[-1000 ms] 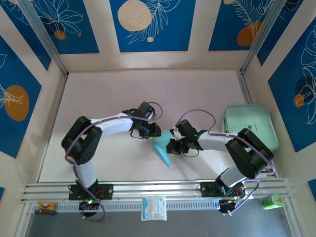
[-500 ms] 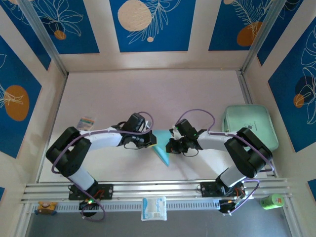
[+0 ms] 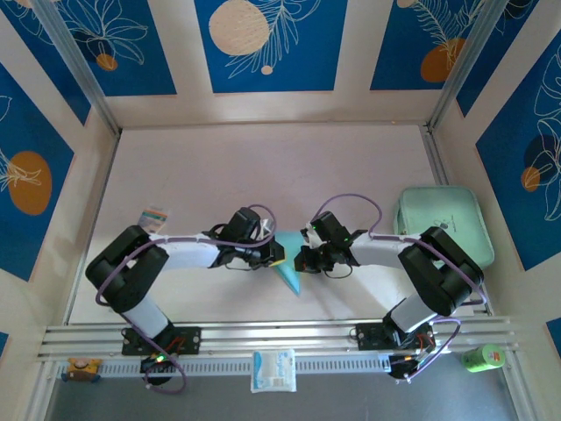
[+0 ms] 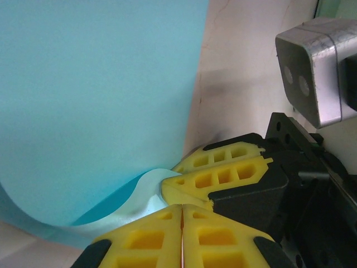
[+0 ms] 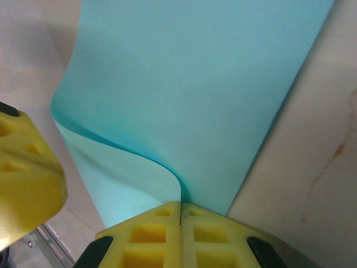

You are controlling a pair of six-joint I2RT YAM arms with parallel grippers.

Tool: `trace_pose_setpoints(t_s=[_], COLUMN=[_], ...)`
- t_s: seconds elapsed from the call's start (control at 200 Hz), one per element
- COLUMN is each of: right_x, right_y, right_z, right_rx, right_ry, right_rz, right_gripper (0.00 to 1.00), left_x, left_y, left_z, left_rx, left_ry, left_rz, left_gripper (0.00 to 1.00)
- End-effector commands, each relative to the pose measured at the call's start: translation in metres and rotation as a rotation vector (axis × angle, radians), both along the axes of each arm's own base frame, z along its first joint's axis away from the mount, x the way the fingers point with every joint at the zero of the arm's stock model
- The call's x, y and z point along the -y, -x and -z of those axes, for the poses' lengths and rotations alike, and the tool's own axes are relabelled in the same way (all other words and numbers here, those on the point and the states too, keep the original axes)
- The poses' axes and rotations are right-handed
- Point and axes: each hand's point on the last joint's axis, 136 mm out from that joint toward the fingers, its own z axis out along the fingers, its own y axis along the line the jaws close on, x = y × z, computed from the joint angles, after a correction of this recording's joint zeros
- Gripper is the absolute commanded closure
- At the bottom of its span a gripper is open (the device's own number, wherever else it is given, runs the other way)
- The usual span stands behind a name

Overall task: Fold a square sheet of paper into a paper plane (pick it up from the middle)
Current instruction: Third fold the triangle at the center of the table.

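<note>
Paper: the light blue folded paper sheet lay on the pale tabletop, between the two arms and in the near half of the table.
Long axis: in the overhead view it ran from far-left to near-right.
Pointing: the narrow tip aimed at the near edge (a touch toward the robot's right), and the wider end sat up between the claws.
Left claw: the left gripper had its yellow fingers pressed together, just above the sheet's curled edge on the left.
Right claw: the right gripper was also closed tight, clamped on a raised curl of the same sheet from the right.
Spacing: the two sets of fingertips sat just beside each other.
Paper shape: one edge curved up into the right grip, and the rest lay flat.
Tray: the mint-green rounded tray sat well apart to the right, by the right arm's elbow.
</note>
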Motion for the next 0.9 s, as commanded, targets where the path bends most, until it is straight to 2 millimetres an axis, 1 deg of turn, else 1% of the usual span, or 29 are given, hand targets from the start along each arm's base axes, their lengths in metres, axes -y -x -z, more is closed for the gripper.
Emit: trace_pose_setpoints(t_s=[0.0, 0.165, 0.325, 0.555, 0.695, 0.84, 0.895], right_x=[0.008, 0.008, 0.007, 0.007, 0.006, 0.003, 0.001], right_y=[0.004, 0.005, 0.004, 0.004, 0.004, 0.002, 0.000], right_z=[0.010, 0.010, 0.009, 0.009, 0.008, -0.002, -0.009], right_rx=[-0.029, -0.030, -0.027, -0.029, -0.028, -0.017, -0.005], right_ry=[0.041, 0.041, 0.038, 0.035, 0.032, 0.010, -0.001], right_rz=[0.009, 0.006, 0.008, 0.007, 0.004, 0.001, 0.004], right_gripper=[0.98, 0.98, 0.98, 0.98, 0.98, 0.96, 0.92], left_x=[0.000, -0.002, -0.007, -0.020, -0.023, -0.023, -0.022], left_y=[0.007, 0.008, 0.011, 0.016, 0.019, 0.018, 0.018], left_z=[0.011, 0.018, 0.029, 0.053, 0.058, 0.059, 0.059], left_rx=[-0.022, -0.029, -0.036, -0.056, -0.061, -0.060, -0.062], left_ry=[-0.019, -0.035, -0.073, -0.152, -0.166, -0.172, -0.169], left_rz=[0.018, 0.020, 0.026, 0.023, 0.025, 0.025, 0.028], left_gripper=[0.91, 0.91, 0.91, 0.92, 0.92, 0.92, 0.93])
